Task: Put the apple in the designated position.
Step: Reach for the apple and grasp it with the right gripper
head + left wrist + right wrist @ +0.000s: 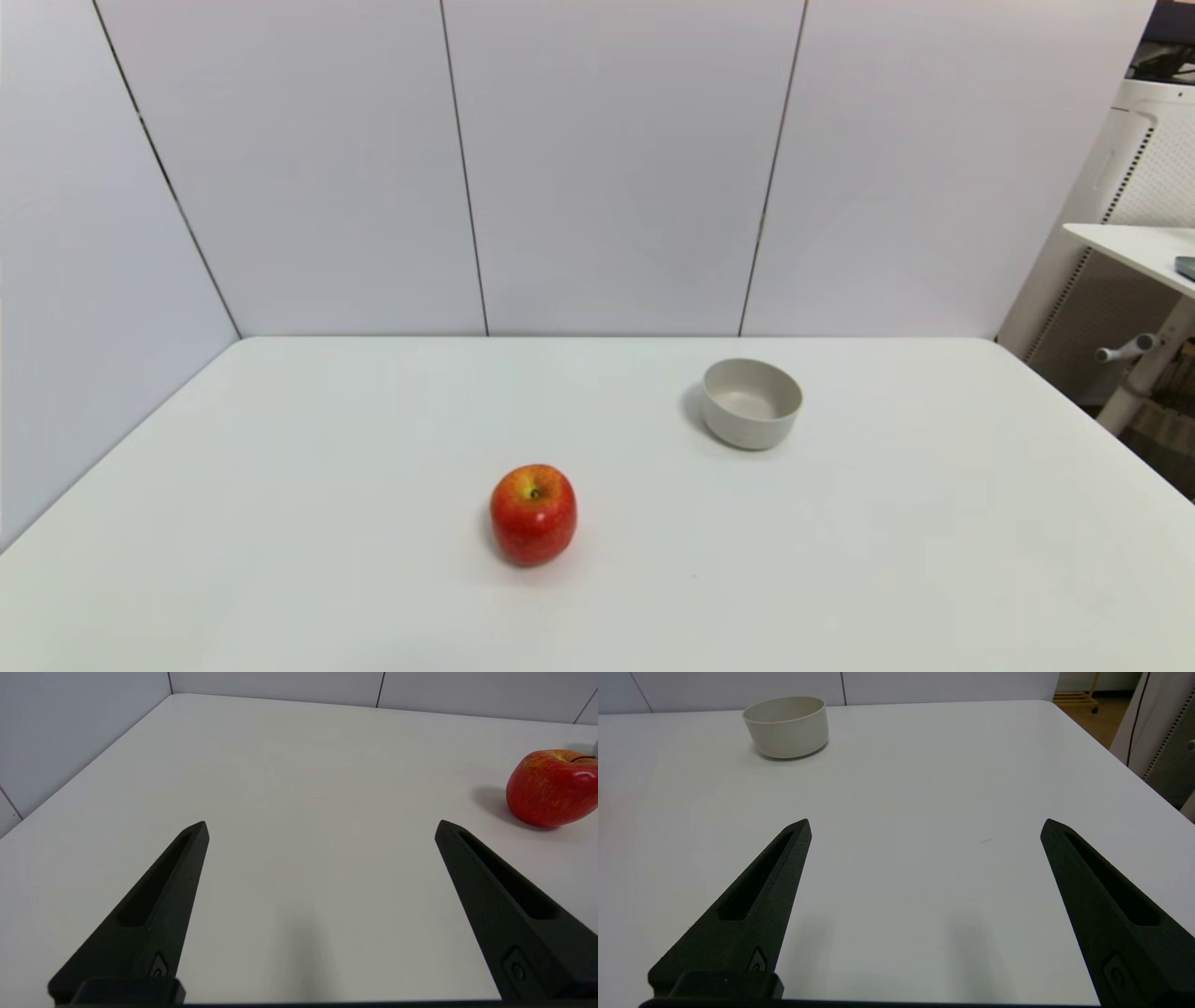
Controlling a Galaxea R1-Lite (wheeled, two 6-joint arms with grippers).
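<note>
The left gripper (322, 828) hangs low over bare white table (280, 485), fingers spread wide, holding nothing. Off to its side the apple (533, 514) sits upright on the tabletop, stem up, well apart from the beige bowl (752, 403) farther back and to the right; the bowl looks empty. The right gripper (927, 826) hovers equally wide, nothing between its fingers.
</note>
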